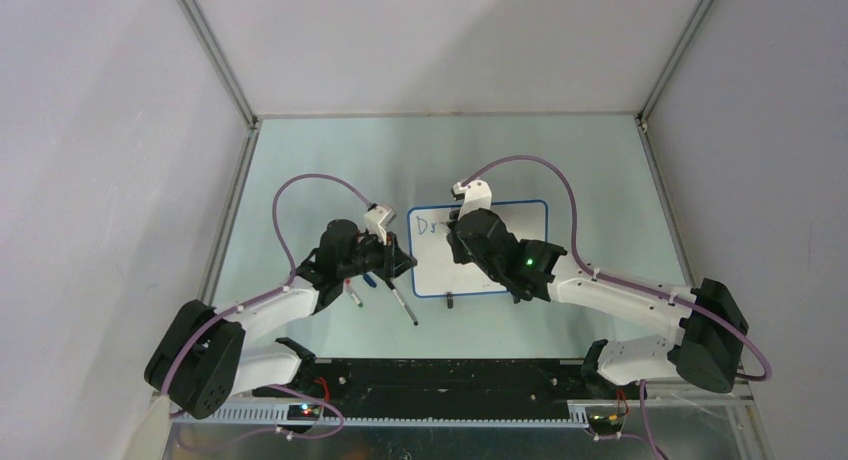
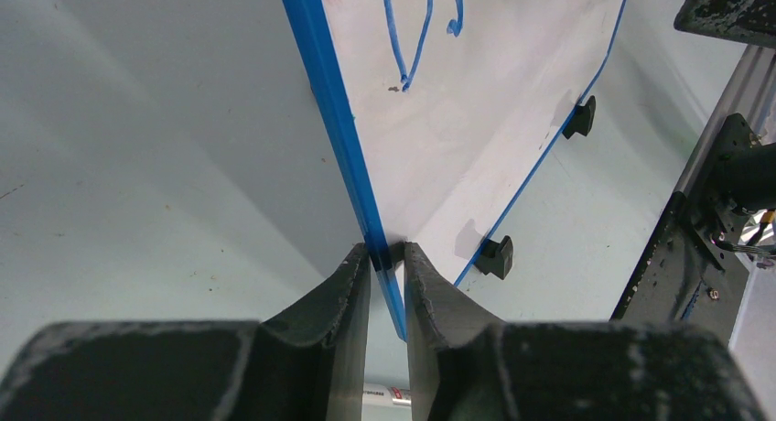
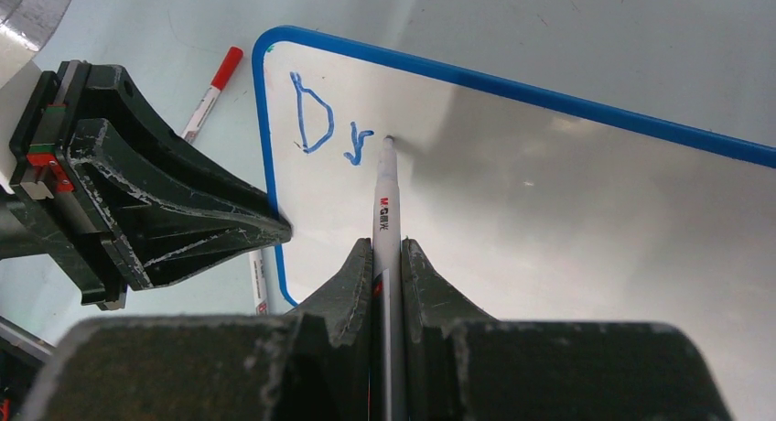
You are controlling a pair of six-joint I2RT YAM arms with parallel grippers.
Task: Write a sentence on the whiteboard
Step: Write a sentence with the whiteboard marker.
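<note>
The whiteboard point(image 1: 520, 225) is tilted up off the table, with a blue rim and two black clip feet on its near edge. Only the blue letters "Dr" point(image 3: 325, 128) of the sentence show, at its top left corner. My right gripper point(image 3: 387, 249) is shut on a white marker point(image 3: 385, 206), whose tip touches the board just right of the "r". My left gripper point(image 2: 387, 256) is shut on the board's left blue rim point(image 2: 339, 119). In the top view the left gripper point(image 1: 405, 265) is at the board's left edge and the right gripper point(image 1: 462, 225) is over the writing.
A red-capped marker point(image 3: 212, 91) lies on the table left of the board, and a second marker point(image 1: 403, 305) lies near the board's near-left corner. The clip feet point(image 2: 578, 117) stick out from the near edge. Grey walls enclose the table.
</note>
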